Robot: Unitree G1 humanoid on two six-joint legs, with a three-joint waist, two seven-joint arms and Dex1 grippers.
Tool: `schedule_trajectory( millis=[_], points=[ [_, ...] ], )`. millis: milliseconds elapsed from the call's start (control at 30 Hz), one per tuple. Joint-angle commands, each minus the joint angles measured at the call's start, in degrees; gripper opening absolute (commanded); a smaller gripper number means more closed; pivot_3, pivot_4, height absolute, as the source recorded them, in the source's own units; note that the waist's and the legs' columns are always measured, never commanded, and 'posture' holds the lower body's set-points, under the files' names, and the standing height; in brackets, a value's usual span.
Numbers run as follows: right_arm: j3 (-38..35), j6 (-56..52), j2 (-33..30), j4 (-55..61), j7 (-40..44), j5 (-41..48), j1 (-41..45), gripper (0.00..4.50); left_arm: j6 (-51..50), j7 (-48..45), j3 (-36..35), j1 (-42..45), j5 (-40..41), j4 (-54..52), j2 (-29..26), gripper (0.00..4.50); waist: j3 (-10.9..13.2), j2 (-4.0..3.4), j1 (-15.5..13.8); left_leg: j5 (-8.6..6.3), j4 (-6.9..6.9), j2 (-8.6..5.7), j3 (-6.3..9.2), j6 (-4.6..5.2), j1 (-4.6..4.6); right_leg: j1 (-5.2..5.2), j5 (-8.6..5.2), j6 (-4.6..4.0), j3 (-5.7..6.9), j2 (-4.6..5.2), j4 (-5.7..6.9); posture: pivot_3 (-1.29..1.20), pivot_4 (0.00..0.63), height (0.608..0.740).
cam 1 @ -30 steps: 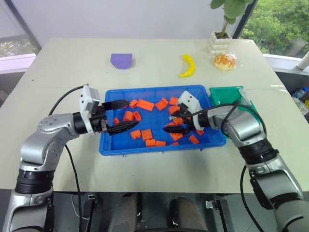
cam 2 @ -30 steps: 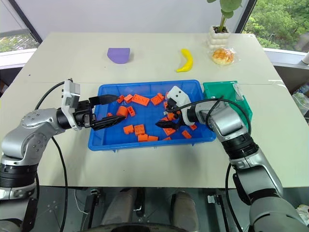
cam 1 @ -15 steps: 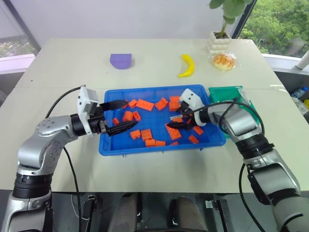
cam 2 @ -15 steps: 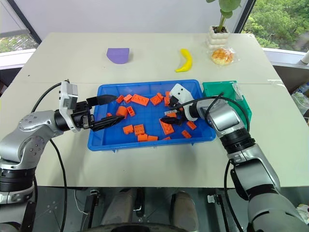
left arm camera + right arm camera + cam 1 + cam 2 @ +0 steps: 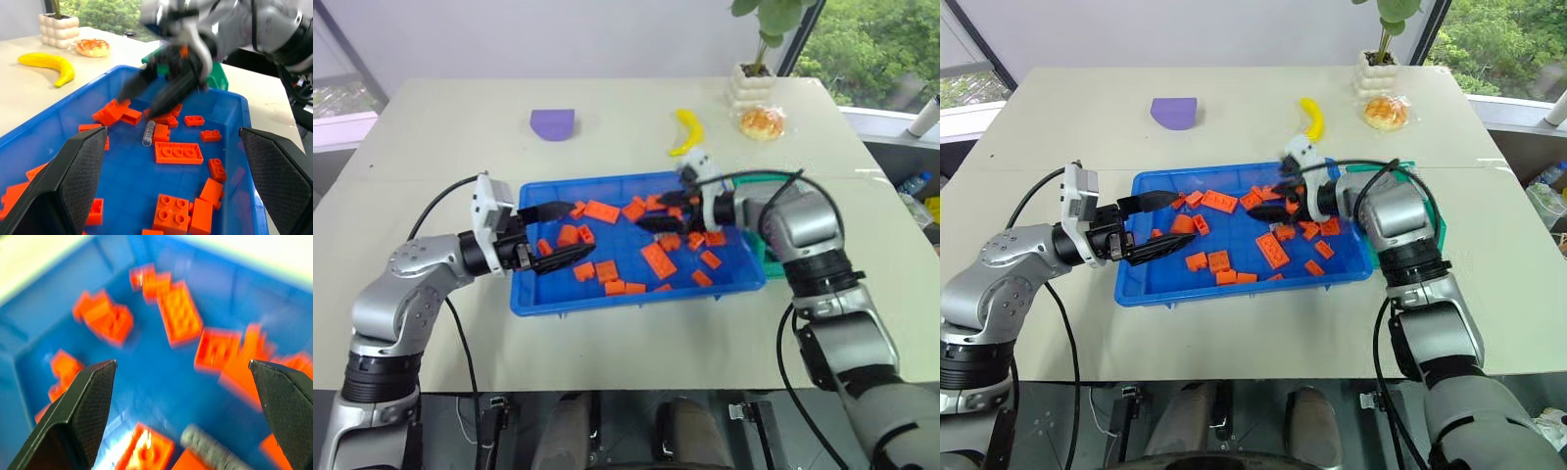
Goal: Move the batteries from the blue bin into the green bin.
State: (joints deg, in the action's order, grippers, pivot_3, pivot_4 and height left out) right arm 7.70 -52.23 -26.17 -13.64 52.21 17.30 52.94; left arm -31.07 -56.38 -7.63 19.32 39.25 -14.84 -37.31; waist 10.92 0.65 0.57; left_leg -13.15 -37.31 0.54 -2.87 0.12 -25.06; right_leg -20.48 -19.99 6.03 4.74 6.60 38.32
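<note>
The one small silver-grey cylinder battery (image 5: 148, 133) that I can find lies flat on the floor of the large shallow bright-blue plastic bin (image 5: 607, 304), in the middle of the left wrist frame, touching an orange plastic block (image 5: 161, 133) on its side. In that frame its long axis runs almost up and down, a little tilted, and the upper end points to the black fingers above it. In the right wrist frame it lies at the bottom centre and its axis goes from upper left to lower right.

The right gripper (image 5: 138, 103) is now higher than one second ago and nearer to the upper right part of the bin. Its jaws are spread wide with nothing between them, so I judge that no battery is lifted yet and the grasp is still to come.

The small deep teal-green plastic bin (image 5: 215, 81) stands just beside the blue bin, mostly behind the right arm.

The left gripper (image 5: 578, 230) waits over the left side of the bin, also spread apart and empty
</note>
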Motion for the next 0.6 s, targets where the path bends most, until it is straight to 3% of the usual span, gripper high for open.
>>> schedule_trajectory(
  millis=[33, 300, 600],
  points=[
    [1.3, 1.4, -1.1, 1.0, 0.2, -1.0, -0.3, 4.45, 0.1, 0.2, -0.7, 0.3, 0.9, -2.0, -0.2, 4.50, 0.0, 0.00, 0.0, 0.00, 0.00, -0.01, -0.01, 0.00, 0.00, -0.01, 0.00, 0.00, 0.00, 0.02, 0.00, 0.00, 0.150, 0.739],
    [8.0, 8.5, -2.2, 0.5, 1.1, -6.8, -1.9, 4.45, 0.0, 0.7, -0.8, 0.1, 1.1, -2.3, -0.1, 4.50, 0.0, -0.01, 0.2, 0.00, 0.04, 0.00, -0.04, 0.00, 0.00, -0.06, 0.00, 0.00, -0.01, 0.02, 0.01, 0.00, 0.150, 0.739],
    [8.7, 11.0, -1.9, -1.2, 1.1, -9.1, -2.0, 4.45, -0.7, 1.6, -1.3, -0.5, 1.6, -3.2, -0.1, 4.50, 0.0, -0.01, 0.2, 0.00, 0.02, -0.01, -0.03, 0.00, 0.00, -0.04, 0.00, 0.00, -0.01, 0.03, 0.00, 0.00, 0.150, 0.739]
  ],
)
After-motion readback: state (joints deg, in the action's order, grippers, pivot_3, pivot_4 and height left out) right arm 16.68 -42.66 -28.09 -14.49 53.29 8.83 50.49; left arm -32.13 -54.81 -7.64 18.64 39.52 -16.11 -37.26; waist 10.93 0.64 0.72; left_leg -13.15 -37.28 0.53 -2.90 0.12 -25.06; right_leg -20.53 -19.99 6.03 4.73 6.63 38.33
